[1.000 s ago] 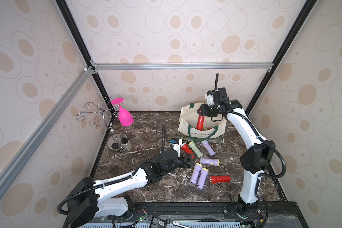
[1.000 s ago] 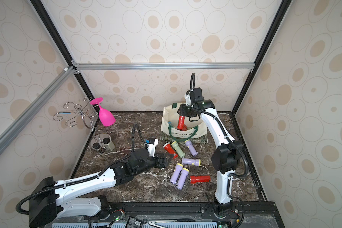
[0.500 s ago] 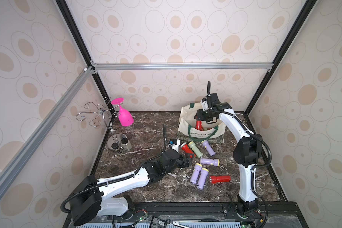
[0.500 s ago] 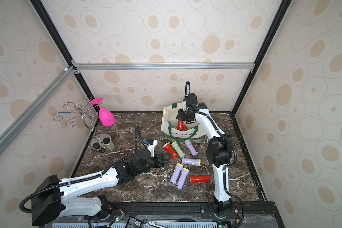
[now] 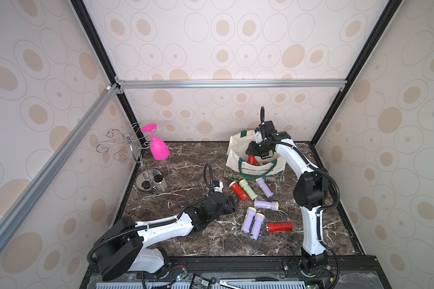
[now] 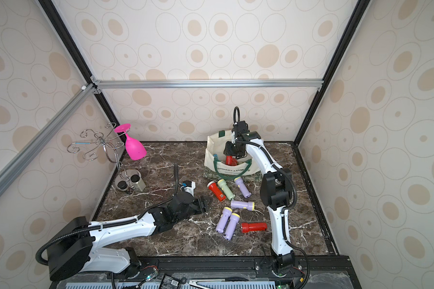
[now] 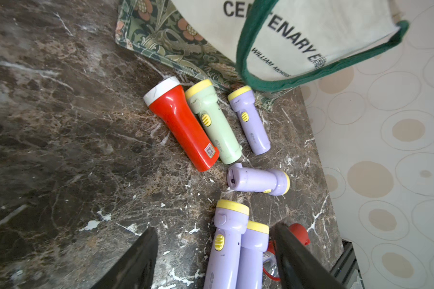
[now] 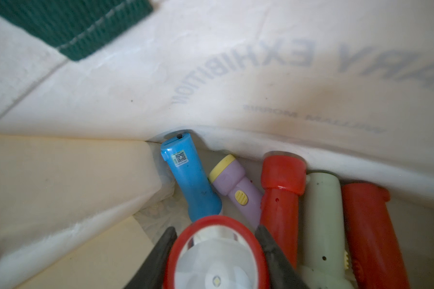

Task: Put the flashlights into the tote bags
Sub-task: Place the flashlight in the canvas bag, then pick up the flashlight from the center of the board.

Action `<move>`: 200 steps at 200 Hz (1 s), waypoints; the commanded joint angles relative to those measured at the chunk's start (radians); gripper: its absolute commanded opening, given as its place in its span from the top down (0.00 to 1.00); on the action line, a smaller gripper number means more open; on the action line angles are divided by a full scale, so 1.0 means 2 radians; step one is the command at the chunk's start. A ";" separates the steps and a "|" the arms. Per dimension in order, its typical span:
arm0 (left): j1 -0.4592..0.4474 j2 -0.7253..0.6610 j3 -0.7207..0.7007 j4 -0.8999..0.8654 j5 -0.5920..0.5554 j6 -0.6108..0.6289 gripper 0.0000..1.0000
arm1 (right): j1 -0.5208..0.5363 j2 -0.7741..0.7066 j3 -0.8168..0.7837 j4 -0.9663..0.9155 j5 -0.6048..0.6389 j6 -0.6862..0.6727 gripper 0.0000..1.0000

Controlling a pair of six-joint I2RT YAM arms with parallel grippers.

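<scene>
Red torch clamped in right gripper, tail down inside bag, 1 o'clock on table; ready to drop. Left gripper nearer the loose ones: jaws apart, empty; lilac pair at its 4 o'clock, long axes 1-to-7.

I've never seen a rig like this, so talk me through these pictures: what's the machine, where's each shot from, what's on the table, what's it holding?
Two white-and-black robot arms work over a dark marble table. The two wide pictures come from one overhead camera pair; the two close-ups from a camera on each wrist. The right arm reaches into a cream canvas tote bag, its jaws shut on a red plastic flashlight. The left arm hovers, jaws open and empty, beside seven loose plastic flashlights. A pink plastic goblet hangs nearby.
</scene>
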 commanded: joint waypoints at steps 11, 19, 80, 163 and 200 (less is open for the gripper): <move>0.007 0.031 0.040 -0.013 0.007 -0.006 0.27 | 0.002 -0.022 0.014 -0.012 0.013 -0.006 0.45; 0.008 0.038 0.045 -0.013 0.007 -0.004 0.27 | 0.002 -0.028 0.015 -0.014 0.018 -0.009 0.41; 0.016 0.079 0.072 -0.016 0.013 -0.007 0.27 | 0.003 -0.067 0.051 -0.034 0.033 -0.026 0.26; 0.027 0.174 0.136 -0.004 0.030 -0.041 0.27 | 0.003 -0.169 0.031 -0.062 0.036 -0.045 0.22; 0.030 0.203 0.165 -0.024 0.026 -0.041 0.28 | 0.004 -0.235 -0.037 -0.058 0.036 -0.052 0.13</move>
